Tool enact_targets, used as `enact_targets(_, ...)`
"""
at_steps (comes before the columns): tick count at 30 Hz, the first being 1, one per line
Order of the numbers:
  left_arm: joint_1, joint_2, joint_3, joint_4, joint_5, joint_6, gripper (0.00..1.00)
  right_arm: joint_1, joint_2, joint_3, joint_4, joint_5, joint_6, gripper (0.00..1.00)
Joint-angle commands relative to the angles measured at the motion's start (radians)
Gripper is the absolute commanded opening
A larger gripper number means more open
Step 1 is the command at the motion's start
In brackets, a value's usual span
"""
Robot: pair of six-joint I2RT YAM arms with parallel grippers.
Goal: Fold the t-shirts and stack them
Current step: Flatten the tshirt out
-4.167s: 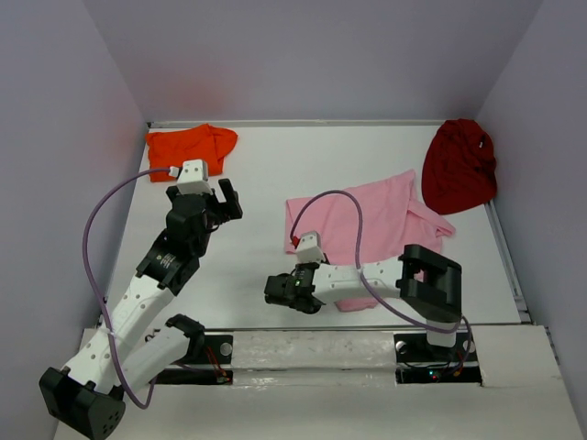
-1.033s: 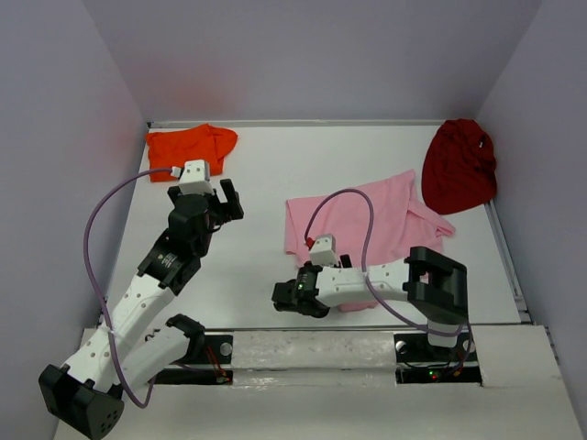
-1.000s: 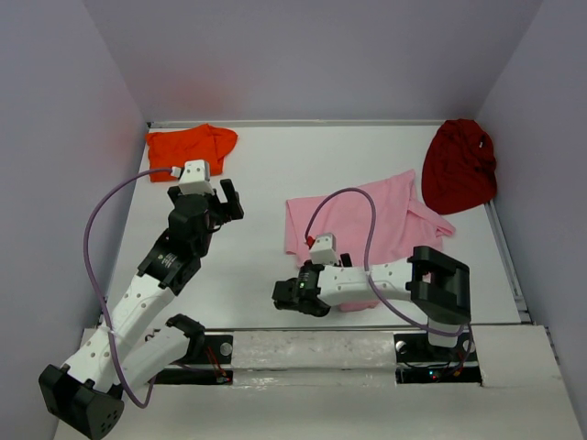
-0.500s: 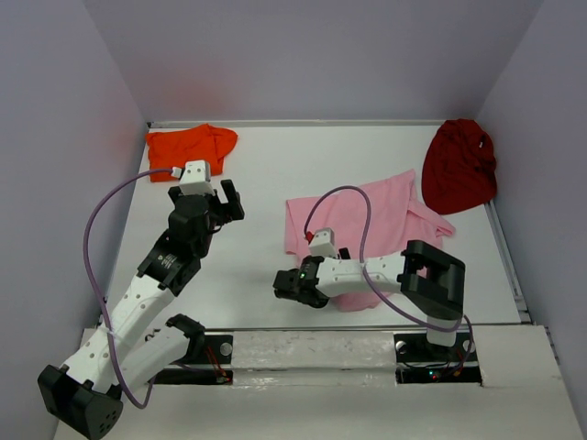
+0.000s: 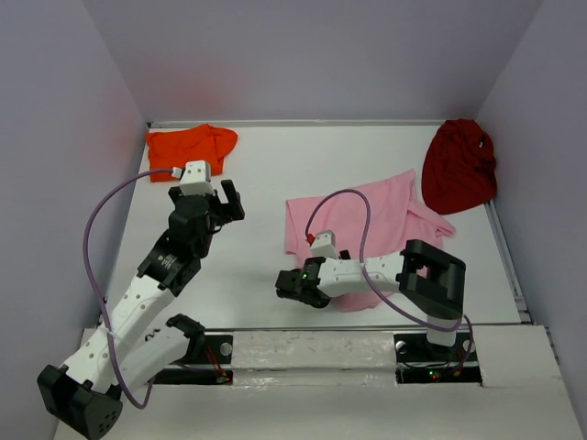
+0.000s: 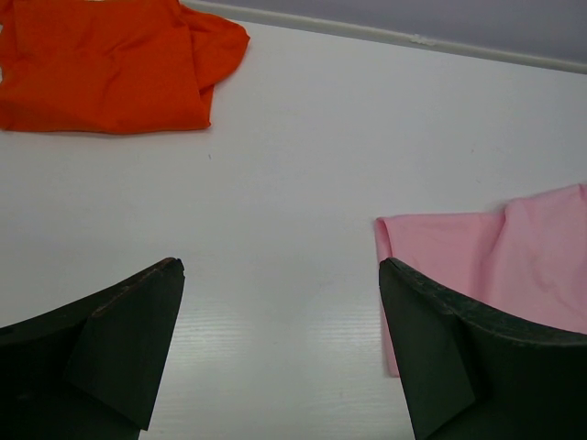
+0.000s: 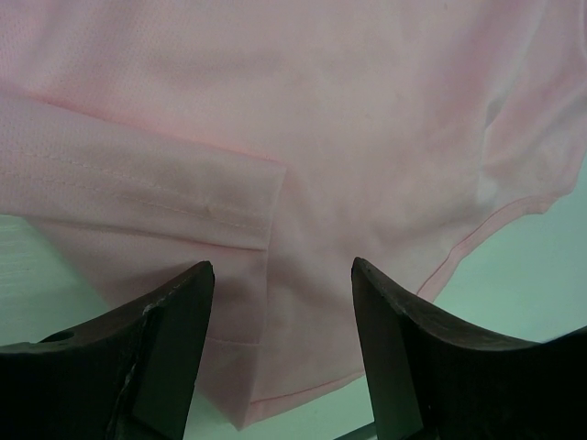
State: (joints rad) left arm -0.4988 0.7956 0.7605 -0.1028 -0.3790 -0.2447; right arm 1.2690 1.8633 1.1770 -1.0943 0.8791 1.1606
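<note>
Spread flat right of centre on the table lies the light pink t-shirt [image 5: 367,215] [image 6: 514,247]. My right gripper [image 5: 292,287] [image 7: 280,270] hovers open over its near left corner, the fingers [image 7: 170,330] standing either side of a folded hem with no cloth pinched. The pink t-shirt [image 7: 303,110] fills the right wrist view. The bright orange t-shirt [image 5: 191,147] [image 6: 110,69] lies folded at the far left. At the far right the dark red t-shirt [image 5: 459,165] sits bunched up. My left gripper [image 5: 223,203] [image 6: 280,275] hangs open over bare table between the orange and pink shirts.
The white table [image 5: 275,165] is boxed in by grey walls on the left, back and right, with a raised rim at the far edge [image 5: 321,122]. A purple cable [image 5: 362,234] from the right arm loops over the pink shirt.
My right gripper has crept slightly down and to the right, further over the pink shirt's near corner. The left arm and the shirts have stayed put.
</note>
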Motion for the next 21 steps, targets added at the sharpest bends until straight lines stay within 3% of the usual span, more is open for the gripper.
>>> enact_targets(1,-0.007,-0.018,-0.009,0.023,-0.028,0.005,0.97,-0.007,-0.029,-0.028,0.033,-0.003,0.002,0.67)
enact_targets(6,-0.011,-0.019,-0.009,0.023,-0.028,0.007,0.97,-0.007,0.003,-0.031,0.025,-0.002,0.002,0.66)
enact_targets(16,-0.023,-0.019,-0.012,0.023,-0.032,0.005,0.97,-0.007,0.002,-0.048,0.030,0.012,-0.004,0.46)
enact_targets(21,-0.024,-0.019,-0.010,0.023,-0.034,0.007,0.97,-0.007,-0.010,-0.060,0.047,0.015,-0.013,0.42)
